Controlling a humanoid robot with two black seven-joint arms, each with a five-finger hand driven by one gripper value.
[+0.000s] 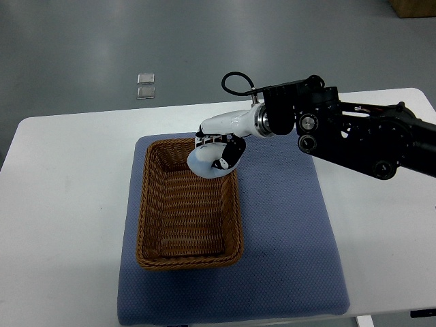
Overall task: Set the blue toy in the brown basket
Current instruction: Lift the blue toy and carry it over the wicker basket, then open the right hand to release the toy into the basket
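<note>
A brown wicker basket [189, 255] stands on a blue mat [286, 231] in the middle of the white table. My right hand [216, 151] reaches in from the right and hovers over the basket's far right corner. Its fingers are curled around a pale blue toy [204, 167], which hangs just above the basket's inside. The hand covers part of the toy. My left arm does not show.
The white table [68, 204] spreads wide on both sides of the mat. The black right arm [354, 136] crosses the table's far right part. Two small clear squares [146, 85] lie on the grey floor beyond the table's far edge.
</note>
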